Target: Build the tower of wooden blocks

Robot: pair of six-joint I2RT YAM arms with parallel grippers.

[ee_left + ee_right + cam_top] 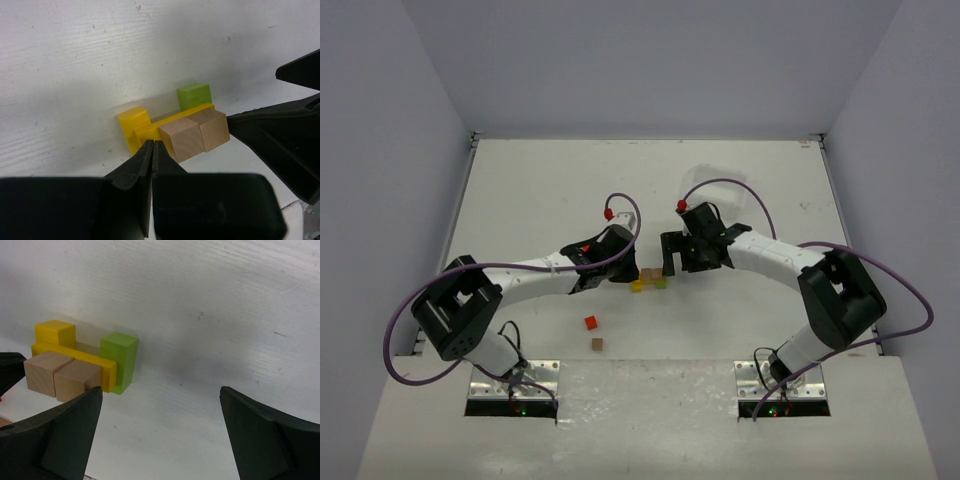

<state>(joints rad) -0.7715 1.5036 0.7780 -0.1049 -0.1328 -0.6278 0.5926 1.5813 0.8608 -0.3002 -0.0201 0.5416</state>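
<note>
The wood block tower [649, 279] is a low cluster at mid-table. In the left wrist view a yellow cube [132, 120] and a green block [194, 95] stand behind a yellow plank [150, 131] set on edge, with two plain wood cubes [182, 139] side by side in front. My left gripper [152, 145] is shut and holds nothing, its tips right at the plank's near end. My right gripper [160, 395] stands wide open and empty just right of the green block [120, 360], over bare table. In the top view both grippers [623, 274] [682, 262] flank the cluster.
A loose red block [590, 322] and a loose plain brown block [597, 344] lie on the white table [540, 190] nearer the left arm's base. Grey walls close in the table on three sides. Purple cables loop over both arms.
</note>
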